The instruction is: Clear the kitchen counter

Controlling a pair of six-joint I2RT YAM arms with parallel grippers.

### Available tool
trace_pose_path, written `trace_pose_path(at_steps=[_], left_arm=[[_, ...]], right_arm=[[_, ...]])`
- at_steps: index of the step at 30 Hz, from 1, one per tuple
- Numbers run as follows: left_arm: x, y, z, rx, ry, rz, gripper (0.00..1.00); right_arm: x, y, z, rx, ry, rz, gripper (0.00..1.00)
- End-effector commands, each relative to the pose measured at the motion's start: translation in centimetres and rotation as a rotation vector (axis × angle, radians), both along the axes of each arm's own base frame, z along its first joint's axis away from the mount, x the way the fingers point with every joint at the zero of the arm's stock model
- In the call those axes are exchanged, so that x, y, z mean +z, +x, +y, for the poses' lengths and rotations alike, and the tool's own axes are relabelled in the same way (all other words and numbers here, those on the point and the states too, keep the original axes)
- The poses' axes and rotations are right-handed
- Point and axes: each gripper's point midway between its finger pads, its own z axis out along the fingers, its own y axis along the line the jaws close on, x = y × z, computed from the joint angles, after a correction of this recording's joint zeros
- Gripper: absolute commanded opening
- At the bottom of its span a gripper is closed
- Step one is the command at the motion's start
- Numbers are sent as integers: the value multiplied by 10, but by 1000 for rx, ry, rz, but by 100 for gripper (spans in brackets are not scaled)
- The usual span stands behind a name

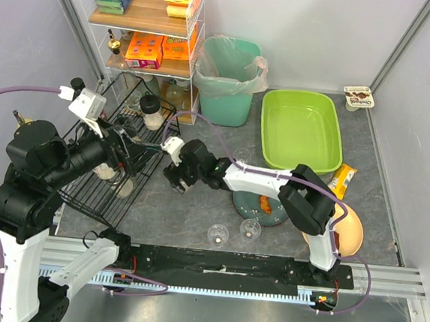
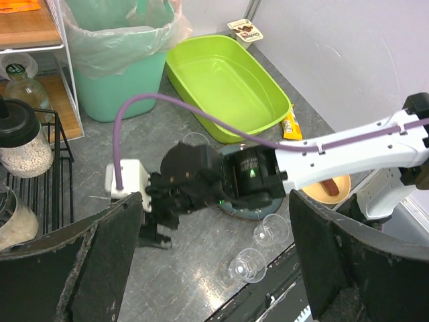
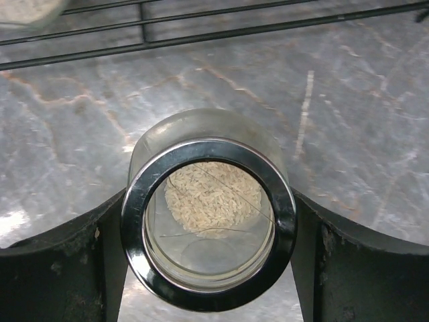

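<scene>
Pretty sure the clear glass, metal-rimmed jar of rice [image 3: 209,201] is being clamped by the right gripper [image 1: 174,180] on the mottled dark-grey kitchen counter [image 1: 184,215] beside the black wire rack [image 1: 114,190], the left gripper [image 2: 216,208] being held spread wide, empty, and the jar is just now being let go.

jar [image 3: 209,215] hidden under right pincer [image 1: 175,180] from above, shelf boxes [image 1: 161,48] unreadable
</scene>
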Motion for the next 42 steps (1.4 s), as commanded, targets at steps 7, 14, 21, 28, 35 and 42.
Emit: trace_pose_path(at_steps=[7, 14, 21, 28, 35, 42], left_arm=[[2, -1, 3, 6, 17, -39, 95], [-2, 0, 4, 10, 21, -29, 95], [-4, 0, 6, 22, 27, -29, 95], [-5, 1, 6, 24, 29, -25, 95], [-6, 2, 6, 26, 32, -22, 95], [-6, 2, 7, 28, 34, -23, 95]], right_arm=[[-6, -18, -5, -116, -84, -30, 98], [19, -40, 7, 46, 51, -48, 98], [22, -58, 11, 143, 104, -28, 98], [30, -53, 9, 108, 142, -62, 98], [24, -50, 16, 106, 156, -68, 98], [15, -44, 21, 72, 172, -70, 98]])
